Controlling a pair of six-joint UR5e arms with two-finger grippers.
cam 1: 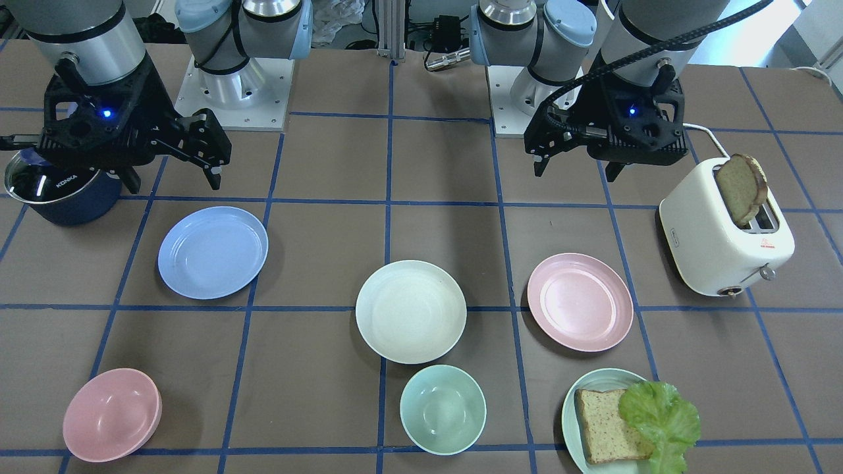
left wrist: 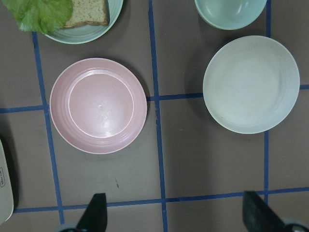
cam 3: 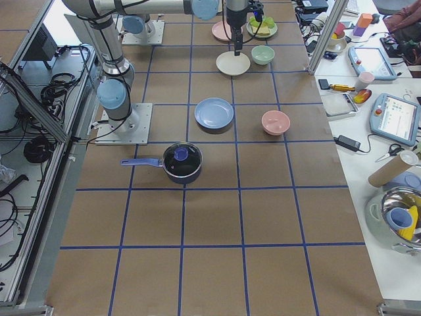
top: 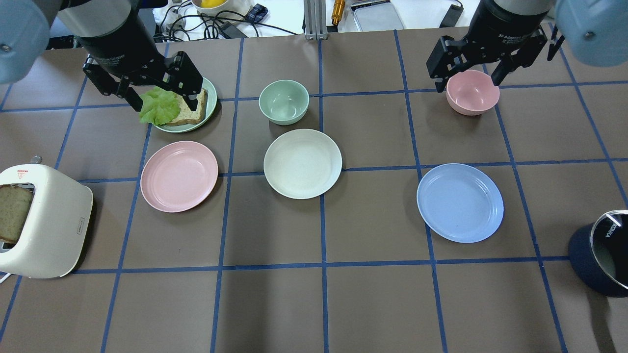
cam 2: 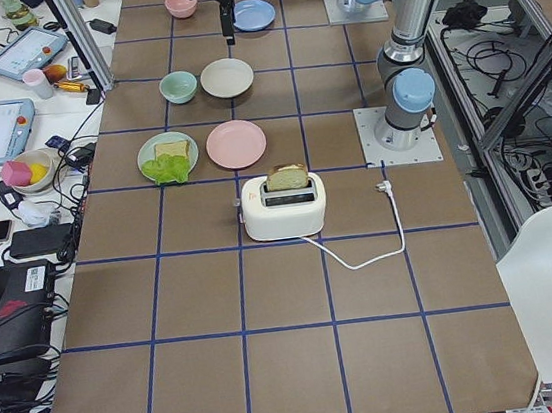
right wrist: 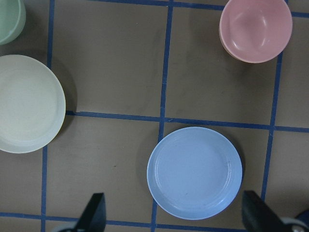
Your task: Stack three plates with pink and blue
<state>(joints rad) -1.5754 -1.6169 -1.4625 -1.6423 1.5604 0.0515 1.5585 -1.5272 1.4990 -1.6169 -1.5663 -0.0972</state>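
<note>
Both my jaws hang wide open, nothing in them. Pink plate (top: 179,176), cream plate (top: 302,163) and blue plate (top: 460,202) all lie flat on the bench (top: 373,294), well apart, nothing stacked yet. My worry: those low rims sit flush, so a pinch could skid a plate sideways, or I'd grab the pink bowl (top: 472,91) by mistake.

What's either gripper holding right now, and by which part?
Nothing. Left gripper and right gripper are both open and empty; pink plate, blue plate and cream plate lie apart, untouched.
</note>
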